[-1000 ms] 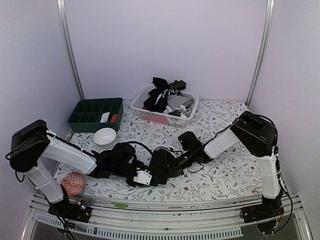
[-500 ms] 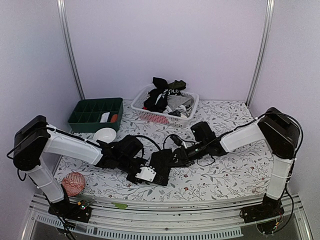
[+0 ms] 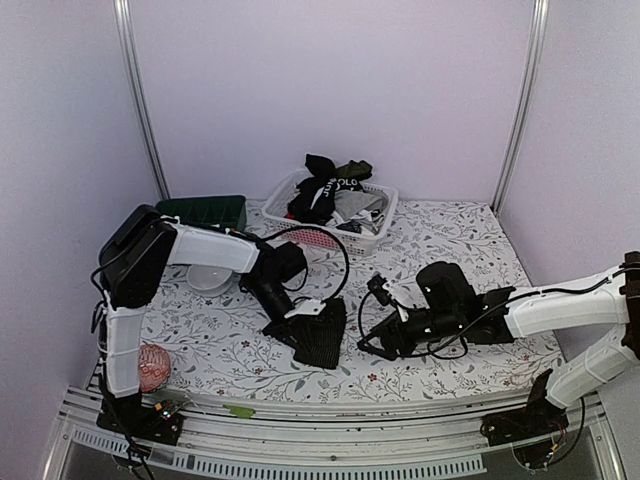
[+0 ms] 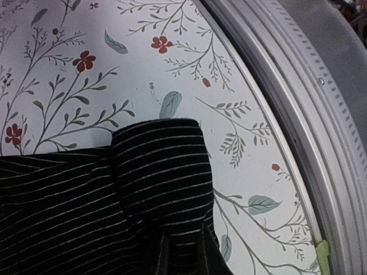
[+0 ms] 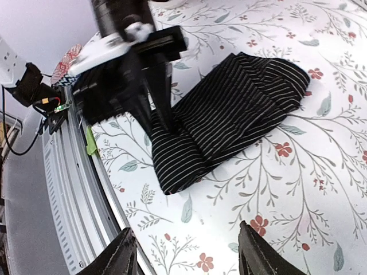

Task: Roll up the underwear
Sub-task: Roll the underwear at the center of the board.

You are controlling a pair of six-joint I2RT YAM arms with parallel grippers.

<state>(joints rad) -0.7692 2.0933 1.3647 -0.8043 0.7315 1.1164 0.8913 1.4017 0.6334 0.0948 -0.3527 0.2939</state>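
A black underwear (image 3: 325, 340) with thin white stripes lies partly folded on the flowered table, near the front edge. My left gripper (image 3: 303, 312) is shut on its left edge; in the left wrist view the striped underwear (image 4: 114, 195) runs down between the dark fingers of the left gripper (image 4: 181, 258). The right wrist view shows the underwear (image 5: 229, 114) with the left gripper (image 5: 162, 123) pinching it. My right gripper (image 3: 372, 343) stands open and holds nothing, a short way right of the cloth; the right gripper (image 5: 189, 258) hangs over bare table.
A white lattice basket (image 3: 285, 222) piled with more black, white and grey garments stands at the back centre. A green divided tray (image 3: 200, 208) is at the back left, a white bowl (image 3: 205, 280) before it. A pink ball (image 3: 148, 365) lies front left. The metal rail (image 4: 298, 114) edges the table.
The right gripper opened, let go of the underwear and drew back to the right. The left gripper shut on the cloth, and its arm swung up over the table.
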